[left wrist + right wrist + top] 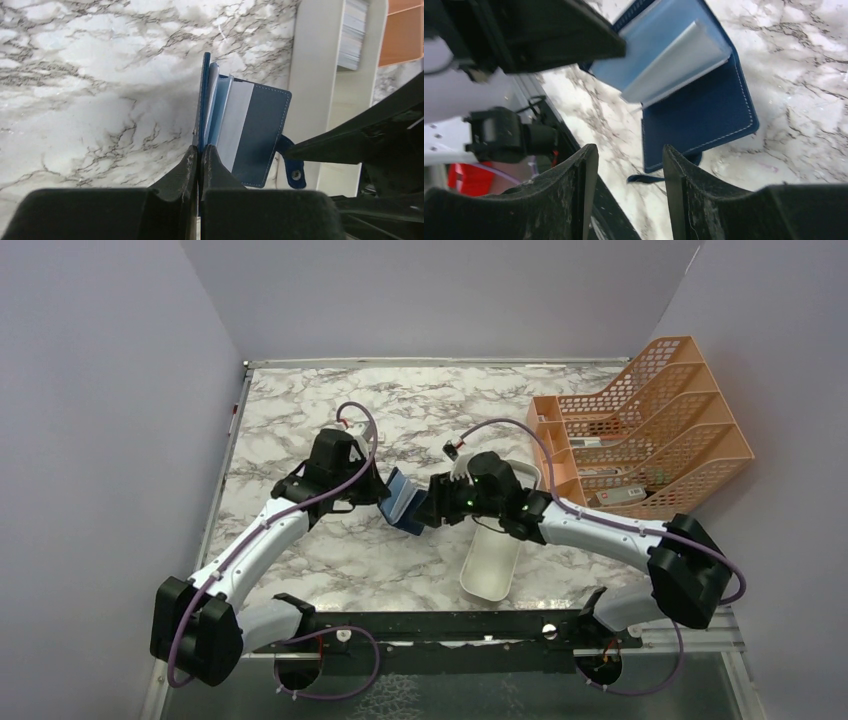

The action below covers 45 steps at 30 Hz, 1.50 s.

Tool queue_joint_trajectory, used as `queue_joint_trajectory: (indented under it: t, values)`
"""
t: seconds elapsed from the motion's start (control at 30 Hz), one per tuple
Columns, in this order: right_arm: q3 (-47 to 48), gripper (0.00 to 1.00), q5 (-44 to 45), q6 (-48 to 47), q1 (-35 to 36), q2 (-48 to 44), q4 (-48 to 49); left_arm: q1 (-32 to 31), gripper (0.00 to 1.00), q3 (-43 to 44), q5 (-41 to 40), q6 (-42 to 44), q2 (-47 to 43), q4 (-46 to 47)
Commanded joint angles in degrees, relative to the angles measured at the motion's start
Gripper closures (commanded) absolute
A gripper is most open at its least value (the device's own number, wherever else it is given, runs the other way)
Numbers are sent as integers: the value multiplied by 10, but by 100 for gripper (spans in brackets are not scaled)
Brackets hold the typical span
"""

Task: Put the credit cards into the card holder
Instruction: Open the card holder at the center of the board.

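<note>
Mid-table, between the two arms: card holder (403,502) is up on edge over the marble table (300,410), spread open like a book, navy cover outside, light blue inside. Left gripper (200,151) is clamped tight on one navy cover panel, which runs edge-on down between its fingers (187,167); no gap visible. Right gripper (630,150) has its jaws apart with nothing between them; only marble and a corner of the holder show beyond. It sits just beside the holder's other side, not touching as far as I can see. The second navy panel hangs free toward the right gripper, with the snap tab (295,172) dangling off its edge. One pale grey sheet (681,57) sticks out of the light blue inner side; card or sleeve, can't tell. Also can't tell whether the holder's bottom edge touches the table. White tray (490,565) lies just right of the holder, partly under the right arm's wrist. The left wrist view shows a stack of cards (352,35), pale grey edges, lying in one end of it. Orange mesh rack (650,430) stands at the far right of the table, well apart from the holder. It has a few items in its slots, too small to identify.
</note>
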Motion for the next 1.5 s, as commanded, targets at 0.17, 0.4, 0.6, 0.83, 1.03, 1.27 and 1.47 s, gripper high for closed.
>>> queue_joint_trajectory:
  t: [0.17, 0.4, 0.6, 0.83, 1.03, 1.27, 1.47]
  values:
    - [57, 40, 19, 140, -1, 63, 52, -15, 100, -1, -81, -3, -6, -33]
    - [71, 52, 7, 167, -1, 121, 122, -21, 100, -11, -70, -15, -8, -22]
    - [121, 61, 14, 181, -1, 189, 131, -21, 100, -31, -70, -34, -15, -7]
    - [161, 64, 119, 166, -1, 249, 11, -21, 100, -58, -51, -60, -21, 23]
    - [109, 70, 160, 142, -2, 256, 12, -20, 100, -110, -35, -101, -22, 94]
    - [80, 76, 178, 102, -3, 248, -27, -16, 100, -153, -81, -128, -39, 120]
    - [70, 76, 160, 64, -3, 245, -35, -3, 100, -191, -35, -159, -37, 174]
